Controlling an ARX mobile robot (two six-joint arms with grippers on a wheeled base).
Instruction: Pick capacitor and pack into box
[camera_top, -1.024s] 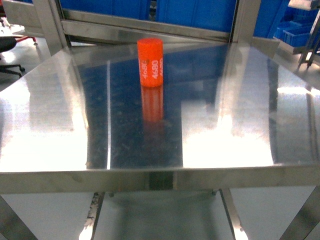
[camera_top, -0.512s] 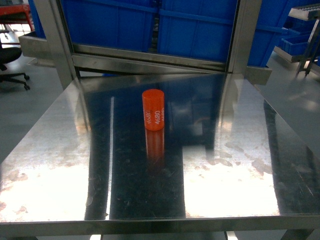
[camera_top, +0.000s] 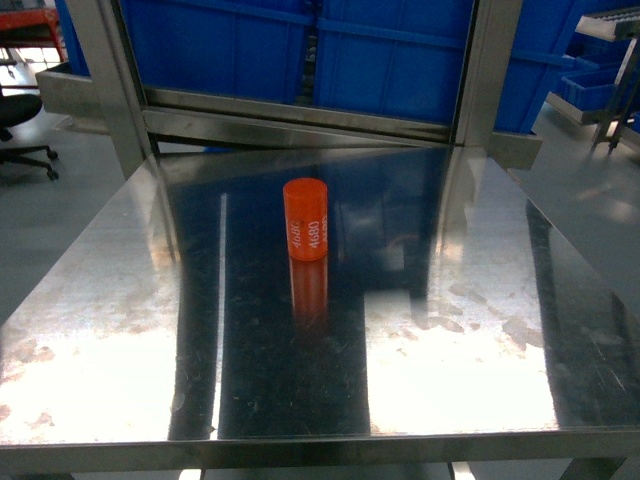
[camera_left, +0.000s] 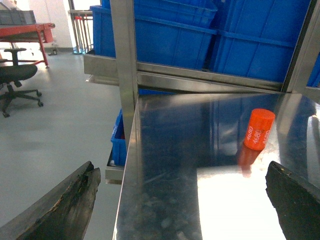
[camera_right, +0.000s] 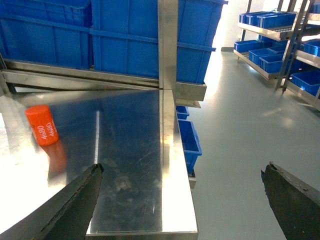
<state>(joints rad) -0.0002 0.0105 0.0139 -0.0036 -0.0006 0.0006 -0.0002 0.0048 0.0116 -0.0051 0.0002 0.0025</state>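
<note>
The capacitor (camera_top: 306, 219) is a short orange cylinder with a flat top and white "4680" lettering running up its side. It stands upright on the steel table (camera_top: 480, 330), near the middle across the width and somewhat toward the far edge, with its long axis vertical. Its reflection shows on the sheet directly in front of it. Nothing touches it.

Handling judgement: the body looks rigid and smooth, probably a sleeved metal can, so it should not deform under jaw pressure but may slip on a curved, glossy wall. It is likely light to moderate in weight. Being taller than it is wide, it could tip or roll if nudged off-centre. The best hold is across the diameter at mid-height, with the fingers on opposite sides of the curved wall and the approach from the side or from above.

In the left wrist view the capacitor (camera_left: 259, 129) lies ahead and toward the right finger. The left gripper (camera_left: 185, 200) has its dark fingers spread wide and holds nothing. In the right wrist view the capacitor (camera_right: 42, 125) lies ahead and far to the left. The right gripper (camera_right: 182, 200) is likewise spread wide and holds nothing. Both are well apart from the capacitor.

Blue bins (camera_top: 300, 50) sit behind the table frame. The box is not visible in any view.
</note>
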